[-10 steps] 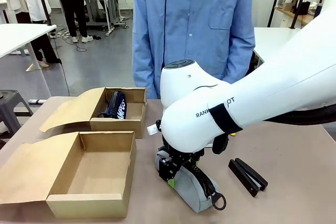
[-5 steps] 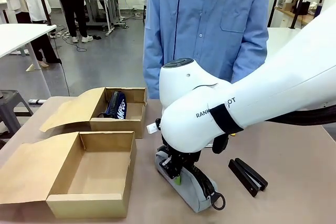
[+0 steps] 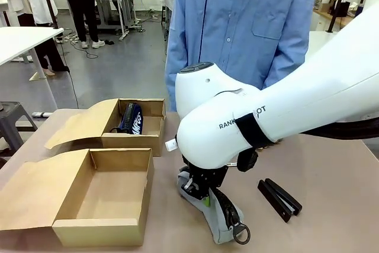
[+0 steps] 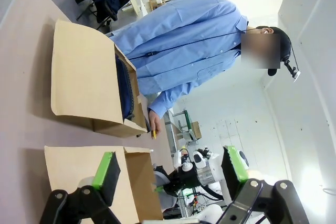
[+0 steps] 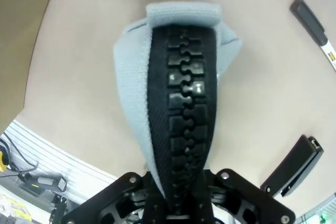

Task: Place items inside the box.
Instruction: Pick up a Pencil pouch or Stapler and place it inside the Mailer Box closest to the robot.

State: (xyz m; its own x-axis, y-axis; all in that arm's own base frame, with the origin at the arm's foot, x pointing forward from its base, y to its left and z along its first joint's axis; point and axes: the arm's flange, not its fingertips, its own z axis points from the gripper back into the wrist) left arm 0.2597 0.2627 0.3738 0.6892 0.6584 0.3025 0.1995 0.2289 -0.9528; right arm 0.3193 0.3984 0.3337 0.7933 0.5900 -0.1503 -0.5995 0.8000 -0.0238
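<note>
My right gripper (image 3: pixel 204 198) is shut on the middle of the grey fabric pouch (image 3: pixel 220 220). The pouch rests on the table, its ring pull (image 3: pixel 240 233) at one end. In the right wrist view the pouch's black zip (image 5: pixel 184 103) runs up from between my right gripper's (image 5: pixel 178 200) jaws. A black stapler (image 3: pixel 279 198) lies to the right of the pouch, also seen as the stapler (image 5: pixel 294 166) in the right wrist view. A black marker pen (image 5: pixel 313 25) lies farther off. The open empty box (image 3: pixel 100 232) stands left of the pouch. My left gripper (image 4: pixel 170 169) is open with nothing in it.
A second open box (image 3: pixel 133 140) behind the first holds a dark blue item (image 3: pixel 131 118). A person in a blue shirt (image 3: pixel 243 22) stands at the table's far side, one hand (image 4: pixel 154 120) near that box. Bare table lies right of the stapler.
My right gripper has closed on the pouch and turned it a little on the table. The person has shifted to the right.
</note>
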